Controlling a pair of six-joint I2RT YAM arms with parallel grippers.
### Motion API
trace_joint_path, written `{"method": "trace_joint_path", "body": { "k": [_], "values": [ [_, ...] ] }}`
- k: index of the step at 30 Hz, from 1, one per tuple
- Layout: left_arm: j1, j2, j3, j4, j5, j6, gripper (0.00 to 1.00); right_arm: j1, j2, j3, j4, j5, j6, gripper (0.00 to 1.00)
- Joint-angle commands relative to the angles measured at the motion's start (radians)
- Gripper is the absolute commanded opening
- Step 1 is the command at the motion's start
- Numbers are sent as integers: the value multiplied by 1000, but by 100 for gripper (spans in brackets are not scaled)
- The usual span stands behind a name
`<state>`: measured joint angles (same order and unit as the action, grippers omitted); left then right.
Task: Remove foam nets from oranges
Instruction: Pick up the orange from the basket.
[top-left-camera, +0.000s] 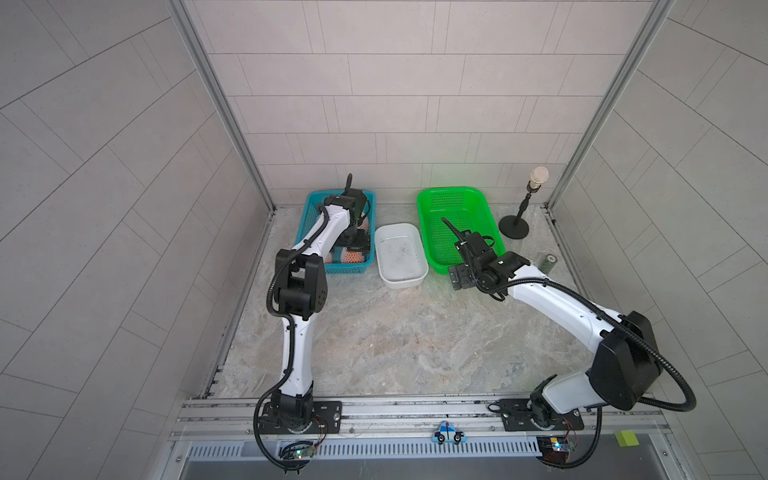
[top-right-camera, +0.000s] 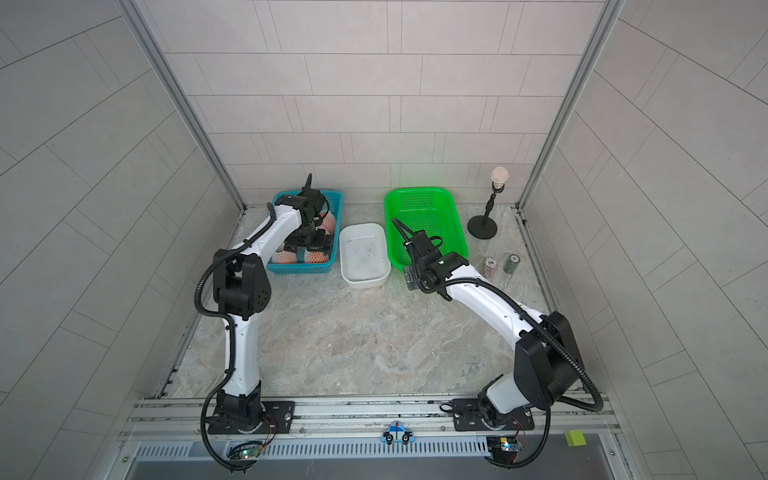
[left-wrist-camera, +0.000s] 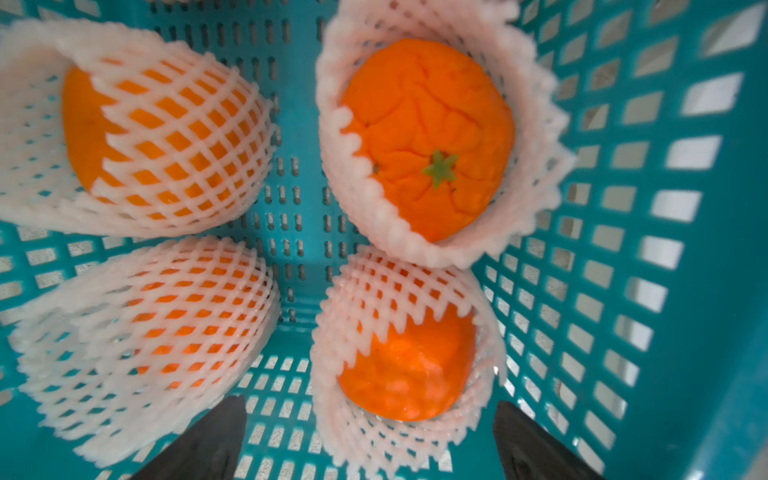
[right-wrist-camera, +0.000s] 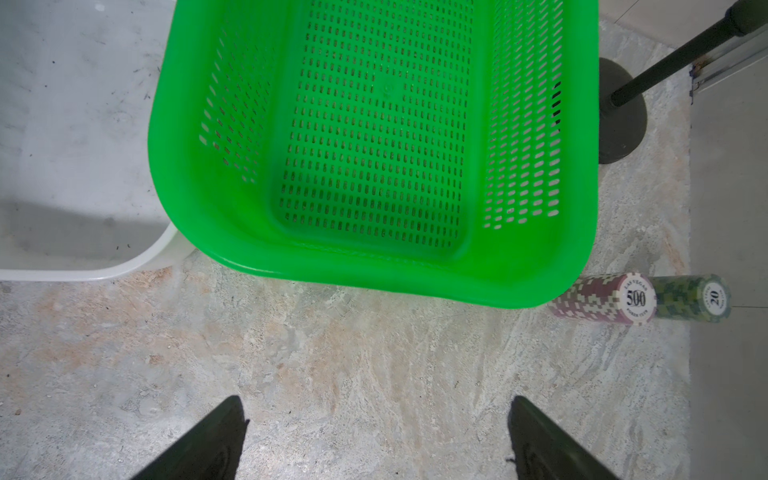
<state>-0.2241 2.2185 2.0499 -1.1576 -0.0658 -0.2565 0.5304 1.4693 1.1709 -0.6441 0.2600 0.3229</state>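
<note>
Several oranges in white foam nets lie in the blue basket (left-wrist-camera: 665, 249). One orange (left-wrist-camera: 424, 137) shows its green stem through its net's (left-wrist-camera: 536, 166) open end. Another orange (left-wrist-camera: 407, 370) sits half out of its net (left-wrist-camera: 399, 286), straight below my left gripper (left-wrist-camera: 370, 415). That gripper is open, its fingers on either side of this orange and apart from it. Two more netted oranges (left-wrist-camera: 174, 137) (left-wrist-camera: 166, 324) lie beside them. In both top views the left gripper (top-left-camera: 353, 243) (top-right-camera: 309, 243) hangs inside the basket. My right gripper (right-wrist-camera: 376, 403) (top-left-camera: 459, 278) is open and holds nothing, over bare table before the green basket (right-wrist-camera: 415, 274).
A white tub (top-left-camera: 401, 257) (right-wrist-camera: 62, 124) stands between the blue basket (top-left-camera: 316, 195) and the green one (top-left-camera: 428, 199). Two chip stacks (right-wrist-camera: 602, 299) (right-wrist-camera: 690, 297) lie by the green basket's near right corner. A black stand (top-left-camera: 514, 227) rises at the back right.
</note>
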Motion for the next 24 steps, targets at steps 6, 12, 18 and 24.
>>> {"method": "trace_joint_path", "body": {
  "k": [6, 12, 18, 24],
  "values": [
    [7, 31, -13, -14, 14, -20, 100, 5, -52, -33, 20, 23, 9, 100],
    [17, 0, -43, -9, -44, -21, 100, 6, -62, -42, 22, 18, 8, 100],
    [29, -38, -76, 18, -34, -21, 98, 6, -83, -52, 28, 24, 0, 100],
    [28, -45, -68, 19, 0, -28, 95, 6, -95, -60, 37, 20, -5, 100]
  ]
}}
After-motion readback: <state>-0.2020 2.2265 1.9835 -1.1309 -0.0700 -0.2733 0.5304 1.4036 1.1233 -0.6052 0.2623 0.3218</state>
